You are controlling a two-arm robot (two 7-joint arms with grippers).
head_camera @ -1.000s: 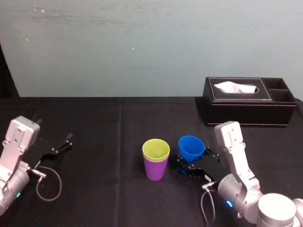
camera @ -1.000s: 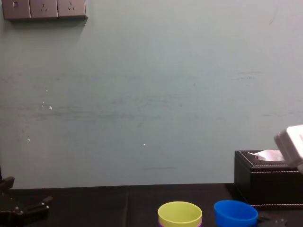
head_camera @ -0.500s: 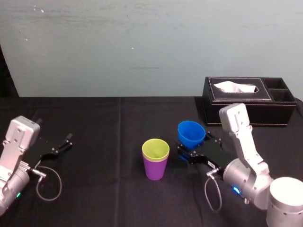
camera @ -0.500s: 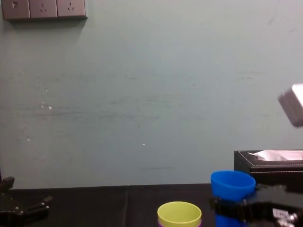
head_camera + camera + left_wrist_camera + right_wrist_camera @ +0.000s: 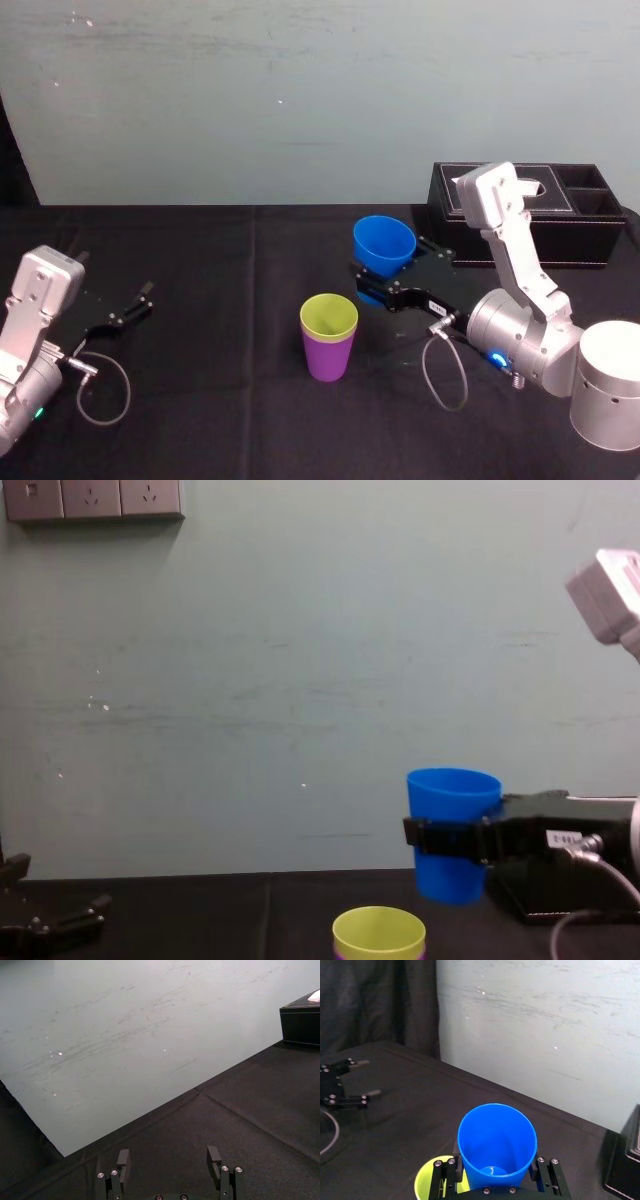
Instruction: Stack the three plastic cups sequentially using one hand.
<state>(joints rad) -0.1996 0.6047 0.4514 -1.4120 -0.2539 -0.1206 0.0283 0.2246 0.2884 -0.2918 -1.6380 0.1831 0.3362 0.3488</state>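
My right gripper (image 5: pixel 383 276) is shut on the bright blue cup (image 5: pixel 384 243) and holds it upright in the air, fingers on both sides of its lower wall. The right wrist view shows the blue cup (image 5: pixel 496 1142) between the two fingers (image 5: pixel 451 1169). Below it and a little to its left, the yellow-green cup (image 5: pixel 329 314) sits nested in the purple cup (image 5: pixel 329 358) on the black table. In the chest view the blue cup (image 5: pixel 452 830) hangs just above and right of the yellow-green rim (image 5: pixel 378 932). My left gripper (image 5: pixel 134 304) rests open at the table's left.
A black tissue box (image 5: pixel 520 215) with white tissue stands at the back right, behind my right arm. A grey cable (image 5: pixel 100 385) loops on the black cloth by the left arm. A pale wall closes the table's far edge.
My right gripper has lifted the blue cup off the table and carried it up and leftward, toward the nested yellow-green and purple cups. The left arm has stayed still.
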